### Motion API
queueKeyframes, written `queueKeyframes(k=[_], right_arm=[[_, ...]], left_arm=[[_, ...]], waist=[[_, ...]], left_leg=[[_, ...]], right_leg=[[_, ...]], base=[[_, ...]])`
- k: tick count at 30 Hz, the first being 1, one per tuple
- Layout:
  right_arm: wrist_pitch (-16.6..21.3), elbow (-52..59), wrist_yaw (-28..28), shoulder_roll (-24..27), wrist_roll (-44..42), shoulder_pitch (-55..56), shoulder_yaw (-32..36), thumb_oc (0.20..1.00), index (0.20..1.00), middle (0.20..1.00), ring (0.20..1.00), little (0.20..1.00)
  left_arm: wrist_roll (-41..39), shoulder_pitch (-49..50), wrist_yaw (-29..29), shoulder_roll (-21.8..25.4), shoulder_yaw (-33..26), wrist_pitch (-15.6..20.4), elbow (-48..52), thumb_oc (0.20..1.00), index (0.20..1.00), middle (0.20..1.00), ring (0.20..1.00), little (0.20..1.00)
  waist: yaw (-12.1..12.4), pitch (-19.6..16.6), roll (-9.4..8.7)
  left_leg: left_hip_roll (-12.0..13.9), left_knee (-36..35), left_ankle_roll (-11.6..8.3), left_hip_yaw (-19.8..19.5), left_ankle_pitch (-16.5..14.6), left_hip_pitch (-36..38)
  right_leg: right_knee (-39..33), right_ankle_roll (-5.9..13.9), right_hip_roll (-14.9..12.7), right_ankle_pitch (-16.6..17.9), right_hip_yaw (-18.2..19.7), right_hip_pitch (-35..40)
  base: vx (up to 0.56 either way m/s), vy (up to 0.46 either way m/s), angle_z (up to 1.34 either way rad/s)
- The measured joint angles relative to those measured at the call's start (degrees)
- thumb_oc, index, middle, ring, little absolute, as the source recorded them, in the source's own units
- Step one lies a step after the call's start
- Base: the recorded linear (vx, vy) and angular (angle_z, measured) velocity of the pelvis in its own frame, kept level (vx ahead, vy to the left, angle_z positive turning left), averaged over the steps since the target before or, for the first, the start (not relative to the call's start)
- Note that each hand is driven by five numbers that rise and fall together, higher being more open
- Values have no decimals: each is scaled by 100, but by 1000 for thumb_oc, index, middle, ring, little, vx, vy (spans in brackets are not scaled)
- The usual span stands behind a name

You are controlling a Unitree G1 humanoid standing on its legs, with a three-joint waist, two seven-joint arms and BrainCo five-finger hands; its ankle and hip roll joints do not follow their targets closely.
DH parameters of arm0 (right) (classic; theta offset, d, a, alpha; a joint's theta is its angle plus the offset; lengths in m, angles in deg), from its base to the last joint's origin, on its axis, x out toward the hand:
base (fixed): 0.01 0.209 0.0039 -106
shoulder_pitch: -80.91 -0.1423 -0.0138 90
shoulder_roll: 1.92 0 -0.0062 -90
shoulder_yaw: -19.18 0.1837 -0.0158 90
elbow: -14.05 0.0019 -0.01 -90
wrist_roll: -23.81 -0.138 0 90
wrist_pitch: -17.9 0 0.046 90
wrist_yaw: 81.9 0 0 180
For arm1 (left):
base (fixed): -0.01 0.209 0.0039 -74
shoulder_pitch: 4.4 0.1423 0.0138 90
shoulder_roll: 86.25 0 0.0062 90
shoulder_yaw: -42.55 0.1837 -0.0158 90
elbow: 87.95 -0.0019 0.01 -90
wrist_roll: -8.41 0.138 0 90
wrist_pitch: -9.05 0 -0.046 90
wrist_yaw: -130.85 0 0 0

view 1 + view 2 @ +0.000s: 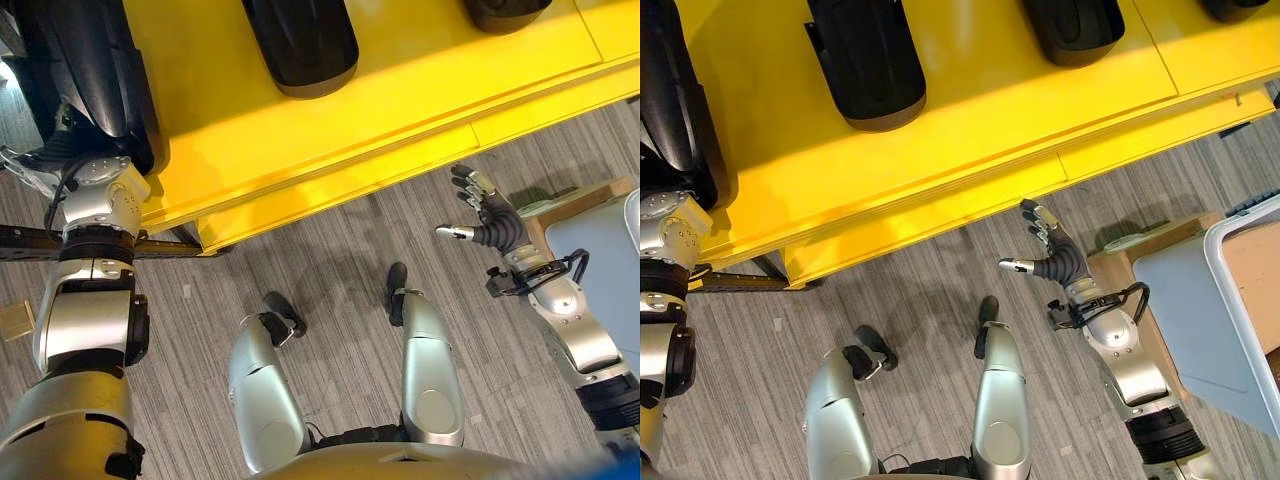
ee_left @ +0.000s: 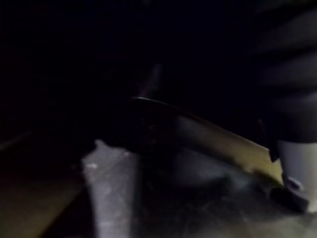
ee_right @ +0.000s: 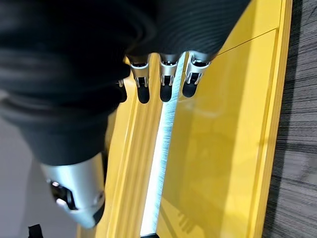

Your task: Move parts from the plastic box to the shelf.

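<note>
Yellow shelf (image 1: 300, 150) is carrying black parts (image 1: 300, 45); the right hand (image 1: 490, 215) is hovering empty, fingers spread, below its edge. Left hand is reaching under a part, grip unclear.
</note>
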Motion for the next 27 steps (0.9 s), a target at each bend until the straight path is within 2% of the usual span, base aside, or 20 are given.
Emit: queueKeyframes(k=[7, 12, 18, 27], right_arm=[[-1, 0, 5, -11, 0, -4, -73, 1000, 1000, 1000, 1000, 1000], [-1, -1, 8, -16, 0, 0, -231, 1000, 1000, 1000, 1000, 1000], [-1, -43, 7, -26, 1, -32, -233, 1000, 1000, 1000, 1000, 1000], [-5, -42, -60, -26, 1, -36, -232, 1000, 1000, 1000, 1000, 1000]], left_arm=[[219, 49, 5, -41, 15, 8, 29, 1000, 1000, 1000, 1000, 1000], [506, 50, 5, -84, 57, -2, 169, 1000, 1000, 1000, 1000, 1000], [384, 58, 91, -113, 50, 23, 217, 1000, 1000, 1000, 1000, 1000], [-496, -13, 146, -73, -7, 455, 113, 1000, 1000, 1000, 1000, 1000]], waist=[[4, -103, -140], [-1, -106, -146], [-6, -106, -146], [-11, -105, -145]], left_leg=[[0, 2, 6, 24, -22, 45], [-6, 4, 30, 34, -36, 46], [-6, 3, 30, 31, -36, 62], [2, 1, 27, 25, -35, 108]], right_leg=[[-96, 20, 4, 35, 2, 59], [-181, 23, 4, 107, 8, 88], [-163, 29, 5, 110, 9, 95], [-172, 31, 17, 113, 5, 148]], base=[[0, 0, 0], [0, 0, 0], [0, 0, 0], [13, -29, 0]])
